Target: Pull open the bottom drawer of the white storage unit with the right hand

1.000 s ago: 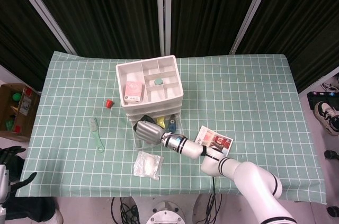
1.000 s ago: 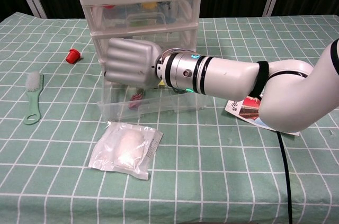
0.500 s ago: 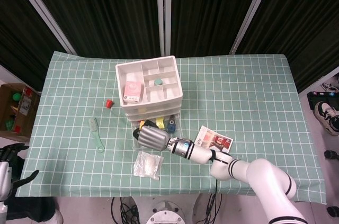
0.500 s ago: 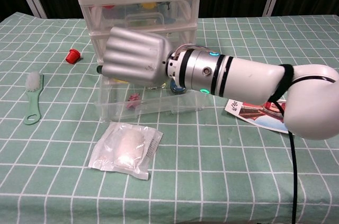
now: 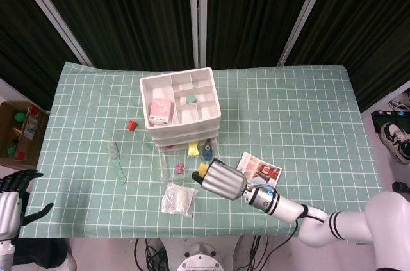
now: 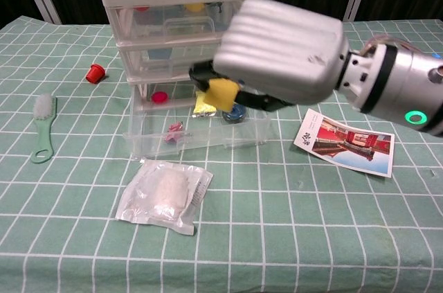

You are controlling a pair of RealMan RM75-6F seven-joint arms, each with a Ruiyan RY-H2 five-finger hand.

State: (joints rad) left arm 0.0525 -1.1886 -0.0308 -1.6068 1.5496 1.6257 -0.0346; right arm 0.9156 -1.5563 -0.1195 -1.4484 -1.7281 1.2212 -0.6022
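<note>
The right hand (image 6: 280,54) hangs in the air in front of the white storage unit (image 5: 181,102), its ribbed silver back turned toward the chest camera. Its fingers are curled under and a small yellow block (image 6: 222,93) sits at the fingertips, apparently pinched there, though the exact grip is hidden beneath the hand. The bottom drawer (image 6: 197,130) lies just beyond and below the hand, toward the unit, pulled well out from the frame, and the hand does not touch it. In the head view the hand (image 5: 222,180) sits beside the drawer's front edge (image 5: 186,159), on the near side of the table.

Inside the open clear drawer, behind the fingertips, lie a pink clip (image 6: 173,131), a yellow packet (image 6: 202,104) and a blue round thing (image 6: 234,112). A sealed plastic pouch (image 6: 165,193) lies on the checked cloth below and to the left of the hand; a picture card (image 6: 347,143) lies under its wrist side. Further left are a green brush (image 6: 43,127) and a red cap (image 6: 95,72).

The left hand (image 5: 11,200) rests at the far left edge of the head view, fingers spread and holding nothing
</note>
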